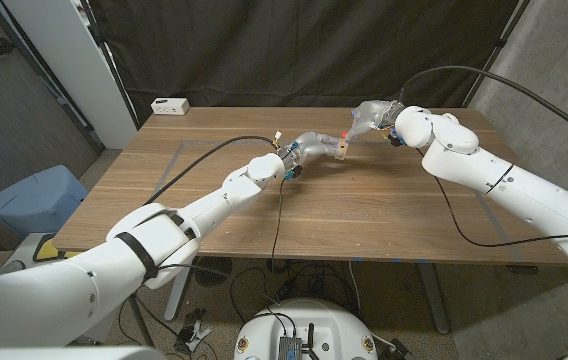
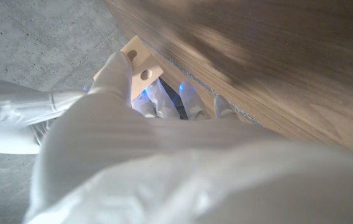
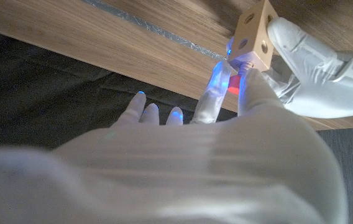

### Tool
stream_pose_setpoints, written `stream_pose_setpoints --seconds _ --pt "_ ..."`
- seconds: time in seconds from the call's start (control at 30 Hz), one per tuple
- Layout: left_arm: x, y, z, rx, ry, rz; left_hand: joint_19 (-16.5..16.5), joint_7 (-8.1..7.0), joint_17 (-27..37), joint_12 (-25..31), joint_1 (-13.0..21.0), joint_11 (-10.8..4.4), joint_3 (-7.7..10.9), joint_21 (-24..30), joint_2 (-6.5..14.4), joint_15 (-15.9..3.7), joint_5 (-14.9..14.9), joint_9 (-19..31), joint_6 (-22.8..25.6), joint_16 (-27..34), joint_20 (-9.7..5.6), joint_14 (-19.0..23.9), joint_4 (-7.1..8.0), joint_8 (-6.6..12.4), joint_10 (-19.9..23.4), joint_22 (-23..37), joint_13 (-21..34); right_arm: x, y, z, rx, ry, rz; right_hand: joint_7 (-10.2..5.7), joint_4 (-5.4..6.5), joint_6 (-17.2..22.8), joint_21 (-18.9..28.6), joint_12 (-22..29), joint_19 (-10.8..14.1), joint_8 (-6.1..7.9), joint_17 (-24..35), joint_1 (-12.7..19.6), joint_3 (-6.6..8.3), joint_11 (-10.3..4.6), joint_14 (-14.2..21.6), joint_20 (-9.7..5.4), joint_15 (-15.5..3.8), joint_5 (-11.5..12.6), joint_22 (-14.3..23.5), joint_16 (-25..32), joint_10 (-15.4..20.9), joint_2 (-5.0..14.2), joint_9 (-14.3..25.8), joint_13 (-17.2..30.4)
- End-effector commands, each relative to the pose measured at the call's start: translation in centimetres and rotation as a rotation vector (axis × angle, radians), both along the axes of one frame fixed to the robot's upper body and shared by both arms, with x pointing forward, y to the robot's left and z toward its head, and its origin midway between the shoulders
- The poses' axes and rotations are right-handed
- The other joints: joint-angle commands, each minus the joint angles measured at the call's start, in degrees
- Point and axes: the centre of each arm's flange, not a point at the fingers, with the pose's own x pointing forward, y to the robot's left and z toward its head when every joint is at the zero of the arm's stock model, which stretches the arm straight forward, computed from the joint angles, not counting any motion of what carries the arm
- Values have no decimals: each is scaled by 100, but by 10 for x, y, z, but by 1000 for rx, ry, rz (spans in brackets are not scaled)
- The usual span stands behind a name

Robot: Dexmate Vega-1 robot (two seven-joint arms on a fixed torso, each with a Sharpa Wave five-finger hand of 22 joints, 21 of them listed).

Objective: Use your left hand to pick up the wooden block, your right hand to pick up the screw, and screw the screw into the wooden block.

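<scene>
Head view first: both arms meet over the far middle of the table [image 1: 214, 215], a little above the frame's centre, and the wooden block [image 1: 342, 150] hangs in the air between them, clear of the tabletop. The left hand [image 1: 309, 147] holds the block from the picture's left, and in the left wrist view its fingers [image 2: 115, 70] are wrapped up one side of the block, leaving two round holes on a pale face uncovered. The right hand [image 1: 372, 117] comes in from the upper right, and in the right wrist view its thumb and a finger pinch something small and red right against the block's face, the other fingers [image 3: 144, 111] spread out loose below; I take that red bit to be the screw [image 3: 232, 86] (only its head end peeks out, so the thread is hidden). The block looks light, stiff and square-edged, raw wood, so it should sit firm in a grip across two opposite faces as long as the holed face stays bare. The screw is the fiddly one, I'd judge: tiny, hard, likely slick, best pinched by the head so it can be twirled. My guess is that tilt is the main risk, since a skewed screw would bind or pop out of the pinch.
</scene>
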Motion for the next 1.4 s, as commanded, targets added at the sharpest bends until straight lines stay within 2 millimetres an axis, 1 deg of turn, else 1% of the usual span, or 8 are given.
stream_pose_setpoints --seconds 0.03,0.2,0.47,0.7,0.83,0.93,1.13,1.4 --pt "1 -2 -1 2 3 -4 -47 -5 -4 50 -31 1 74 40 134 -185 17 13 66 -14 -2 -31 47 40 19 18 9 -1 0 -2 6 -22 -30 30 49 211 13 21 66 195 19 -252 -131 -8 108 -14 -15 -16 18 43 156 -106 118 17" --pt "1 -2 -1 2 3 -4 -46 0 -6 50 -31 2 79 41 132 -183 19 13 65 -18 -2 -35 46 40 17 18 10 -2 0 -3 -1 -18 -31 94 216 271 -15 -27 60 368 33 -804 -405 86 159 -5 11 11 24 31 250 -316 282 20" --pt "0 -1 -2 -3 5 -3 -44 1 -6 48 -19 6 91 42 145 -178 24 13 62 -17 -2 -32 43 39 14 18 7 -2 0 -2 -2 -11 -43 234 514 137 -59 -119 -40 494 53 -1733 -863 260 123 41 96 116 31 -21 262 -491 490 29" --pt "0 -1 -2 -2 5 -5 -44 9 -7 53 -25 3 93 43 144 -183 26 13 55 -16 -2 -28 45 37 24 18 7 -1 1 -1 -14 14 -50 291 580 -25 -73 -145 -81 510 60 -1970 -1000 393 118 64 122 174 31 -35 271 -479 573 31" --pt "1 -1 -1 -2 6 -5 -44 3 -7 53 -30 2 98 43 149 -181 29 13 58 -18 -2 -28 50 39 22 18 9 -1 2 0 -33 42 -50 362 605 -771 -110 -237 -249 356 68 -2163 -1147 692 11 126 253 286 27 -95 43 -419 679 43" --pt "1 0 -1 0 6 -5 -44 3 -10 52 -27 3 98 43 139 -189 29 13 55 -19 -2 -27 44 38 22 18 7 -2 1 0 -40 53 -44 439 560 -1239 -120 -263 -351 167 66 -2111 -1144 784 -103 175 370 352 25 -144 -142 -331 584 57" --pt "2 -1 -1 2 9 -8 -43 5 -7 47 -34 2 99 43 144 -189 30 13 44 -17 -2 -27 50 34 13 18 3 -4 0 3 -49 67 -22 602 415 -1993 -129 -272 -581 -138 49 -1882 -1034 1001 -388 270 559 343 23 -223 -530 -135 423 79" --pt "3 -2 0 7 9 -10 -43 4 -8 45 -31 3 104 43 144 -177 33 13 24 -21 -2 -35 48 26 6 18 3 -6 -2 7 -47 96 16 692 240 -2595 -137 -262 -808 -452 23 -1609 -844 1090 -653 325 608 154 21 -263 -859 68 267 88"
